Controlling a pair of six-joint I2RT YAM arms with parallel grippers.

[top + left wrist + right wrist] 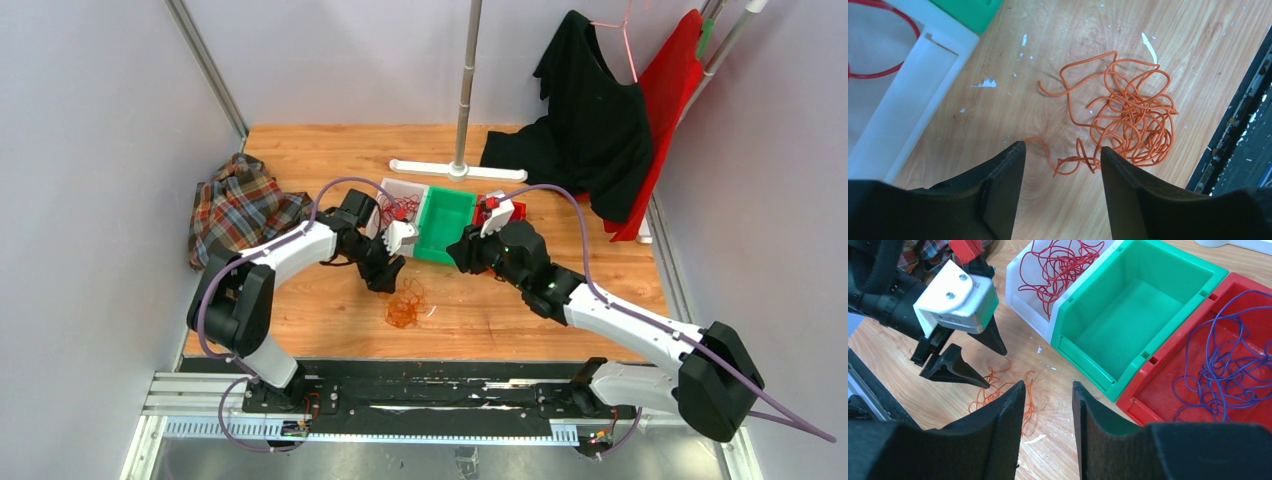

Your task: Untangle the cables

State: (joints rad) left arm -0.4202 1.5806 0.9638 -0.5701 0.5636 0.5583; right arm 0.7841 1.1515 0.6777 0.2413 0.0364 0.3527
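Bottom of frame: black rail (430, 405). Wooden tabletop (480, 312), scuffed, flecked white. Orange cables (1130, 125): loose clump, lower centre of tabletop. Left tool (1063, 150): spread, over the clump's edge, pinching nothing. Right tool (1048, 387): spread, empty. Centre: white bin (1015, 287) with red cables (1058, 265); green bin (1128, 320); red bin (1158, 385) with purple cables (1228, 365). Upper left: plaid cloth (235, 205). Top: stand (458, 168), black garment (590, 130), grey walls (100, 150).

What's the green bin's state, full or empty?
Empty. The green bin shows a bare floor in the right wrist view. The red cables lie in the white bin, purple cables in the red bin.
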